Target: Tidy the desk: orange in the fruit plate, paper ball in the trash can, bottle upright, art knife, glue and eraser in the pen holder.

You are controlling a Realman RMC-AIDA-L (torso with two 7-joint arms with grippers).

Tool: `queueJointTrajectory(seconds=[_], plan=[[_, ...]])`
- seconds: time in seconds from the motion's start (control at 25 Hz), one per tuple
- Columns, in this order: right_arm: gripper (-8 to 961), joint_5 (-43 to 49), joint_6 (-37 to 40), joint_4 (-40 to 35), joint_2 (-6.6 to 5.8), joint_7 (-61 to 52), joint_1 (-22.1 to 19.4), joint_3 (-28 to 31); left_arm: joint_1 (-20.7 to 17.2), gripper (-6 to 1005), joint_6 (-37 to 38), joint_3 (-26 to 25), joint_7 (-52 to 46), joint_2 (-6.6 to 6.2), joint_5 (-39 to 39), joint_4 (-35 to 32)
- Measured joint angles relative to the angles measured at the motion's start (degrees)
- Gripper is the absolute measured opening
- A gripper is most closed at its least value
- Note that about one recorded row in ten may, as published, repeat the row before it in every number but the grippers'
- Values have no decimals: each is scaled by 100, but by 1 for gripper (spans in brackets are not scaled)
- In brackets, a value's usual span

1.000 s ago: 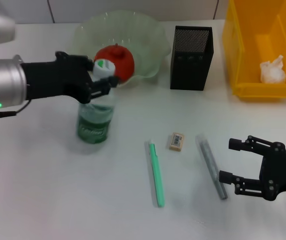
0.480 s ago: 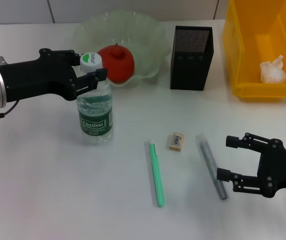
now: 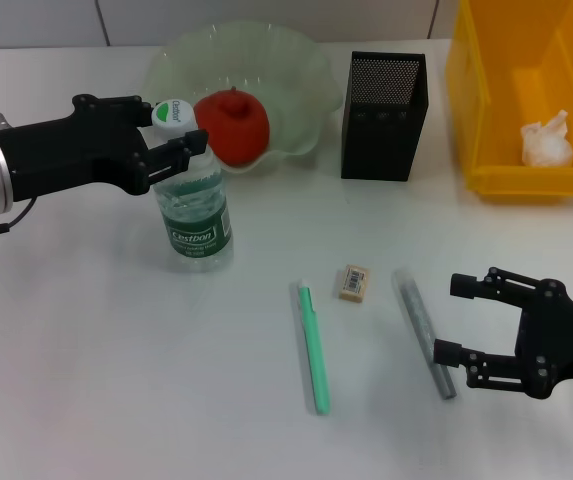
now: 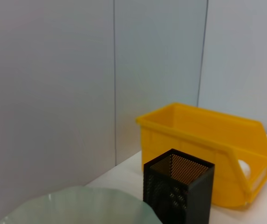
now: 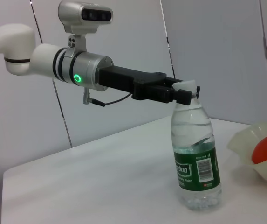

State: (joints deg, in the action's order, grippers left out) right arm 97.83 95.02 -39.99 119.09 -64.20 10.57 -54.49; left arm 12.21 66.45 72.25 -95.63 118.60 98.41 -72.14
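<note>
On my left side, my left gripper (image 3: 171, 150) is pinched around the neck of the bottle (image 3: 197, 217), just under its cap — the bottle stands upright on the table (image 3: 116, 380), toward the far-left part of the top. Behind it, near the far edge, the orange (image 3: 234, 125) sits in the fruit plate (image 3: 296, 85). Next along that edge is the pen holder (image 3: 384, 102), then the trash can (image 3: 496, 120) in the far-right corner with the paper ball (image 3: 547, 140) inside. Mid-table lie a green pen-like tool (image 3: 312, 346), the eraser (image 3: 354, 282) and a grey stick (image 3: 423, 331). My right gripper (image 3: 461, 320) hovers near the right front edge, fingers spread, just beside the grey stick.
</note>
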Motion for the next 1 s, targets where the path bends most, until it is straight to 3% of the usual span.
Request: queueJointTrajectory(seconds=[0.32,0.6,0.76,0.8,0.88,0.96,1.0], plan=[[814,0,6,-87,0,-128,1,0,-5,503,-132,97,474,23,-225,189],[813,0,13,-477,0,-615,-46,21,-371,673,-143,80,1273,14,-1123,129],[813,53,281,-1452,1,-1888,-69,68,-788,759,173,67,2097,-7,-1815,200],[813,168,464,-2273,0,-2813,-33,39,-906,780,360,80,2438,-7,-1928,328],[813,252,510,-2676,-1,-3236,9,26,-1043,821,720,126,2986,2,-1986,704],[814,697,608,-3530,-1,-4390,242,-88,-1066,820,1034,135,3498,7,-2021,1199],[814,1280,692,-4295,-2,-5472,590,-344,-1051,820,1175,124,3815,19,-2111,1618]])
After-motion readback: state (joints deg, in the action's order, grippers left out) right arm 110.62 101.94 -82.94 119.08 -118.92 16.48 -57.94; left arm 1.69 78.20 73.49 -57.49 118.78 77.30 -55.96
